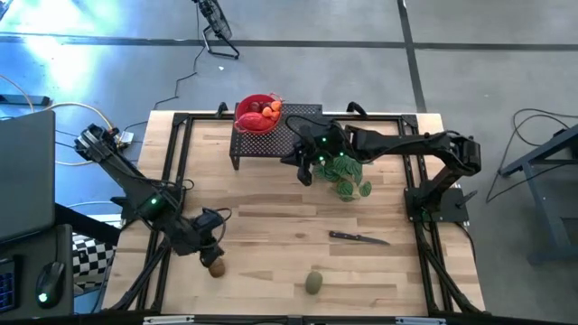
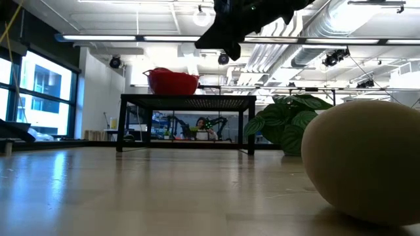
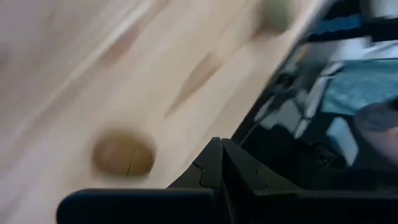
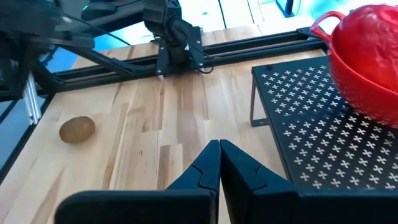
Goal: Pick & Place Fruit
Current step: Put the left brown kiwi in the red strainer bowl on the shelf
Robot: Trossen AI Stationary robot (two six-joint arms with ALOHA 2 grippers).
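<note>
Item 1 — wooden table (image 1: 271, 226): your landmark for everything below.

Item 2 — black perforated rack (image 1: 271, 140), at the table's far edge, carrying the red bowl (image 1: 257, 115). The bowl already holds several red and orange pieces of fruit (image 1: 262, 112).

Item 3 — green leafy plant (image 1: 348, 176), just beside the rack toward the table's middle; not part of your job.

Item 4 — right gripper (image 1: 304, 173), hovering at the rack's near edge, touching nothing, fingers pressed together and empty. Risk, as a judgement: any sweep from there could clip the rack or the plant.

Item 5 — left gripper (image 1: 213, 244), well above the table's near left part, fingers closed with nothing between them. Risk: you cannot pick with shut fingers — descend like this and you will likely knock the brown fruit into a roll, perhaps off the near edge, which lies close.

Item 6 — black-handled knife (image 1: 359, 238), flat on the table right of centre; leave it.

Item 7 — olive-green fruit (image 1: 313, 283), alone near the table's front edge, well apart from both grippers.

Item 8 — brown fruit (image 1: 216, 267), on the table below the left gripper, not touched.
</note>
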